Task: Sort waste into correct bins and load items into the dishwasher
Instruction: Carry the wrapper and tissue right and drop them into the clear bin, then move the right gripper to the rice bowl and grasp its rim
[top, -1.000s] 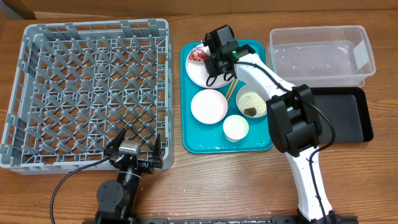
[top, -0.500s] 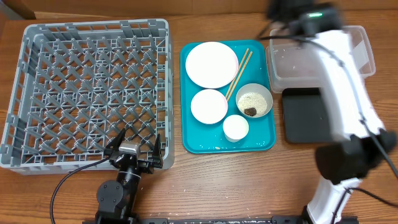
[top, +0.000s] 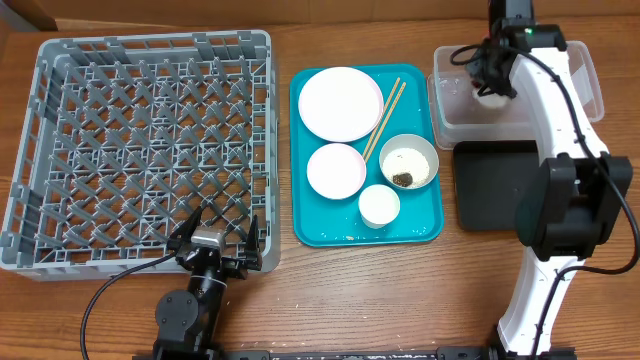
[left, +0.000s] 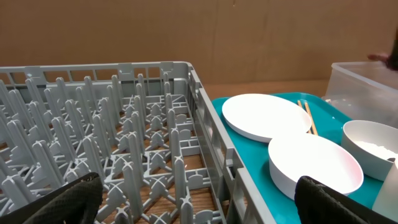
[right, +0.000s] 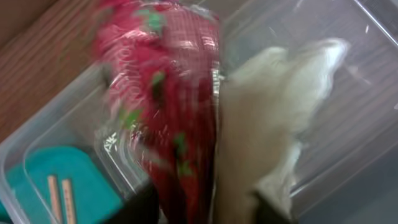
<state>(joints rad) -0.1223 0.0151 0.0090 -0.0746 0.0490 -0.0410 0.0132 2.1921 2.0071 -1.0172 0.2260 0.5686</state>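
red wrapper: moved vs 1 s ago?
Yes. The red wrapper has left the large plate on the teal tray and gone rightward to over the clear tub, beside the tissue at the right pincer.

Blurred red wrapper (right: 168, 112) and white tissue (right: 267, 124) over clear tub (top: 458, 70).

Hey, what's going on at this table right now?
The right arm's fingers hover over the clear tub, the red wrapper and white tissue close under its wrist camera; blur hides whether they are gripped or dropping. The left arm's fingers sit open by the grey rack. The dishes and chopsticks lie on the teal tray.
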